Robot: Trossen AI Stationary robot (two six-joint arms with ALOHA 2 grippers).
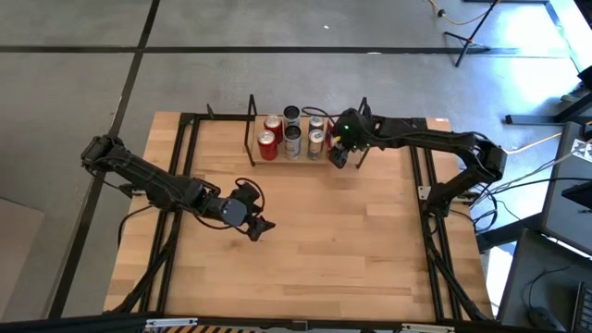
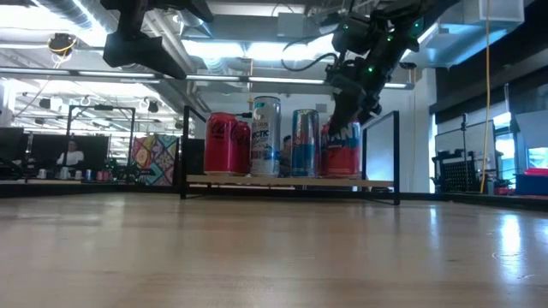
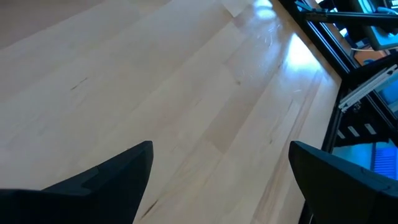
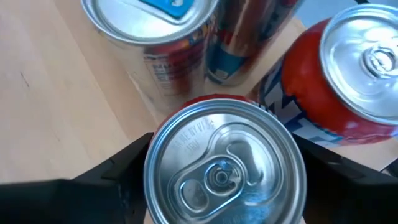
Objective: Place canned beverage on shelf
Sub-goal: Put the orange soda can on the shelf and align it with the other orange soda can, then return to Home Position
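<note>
Right tool (image 4: 224, 180) is letting go of a red can (image 4: 225, 163) on the shelf (image 2: 291, 180); left tool (image 1: 254, 225) is hanging wide open, holding nothing, above the bench (image 1: 324, 240).

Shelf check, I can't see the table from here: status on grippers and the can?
Right gripper around red can at the shelf's right end, letting go. Left gripper open, idle mid-table. Other cans crowd close beside.
</note>
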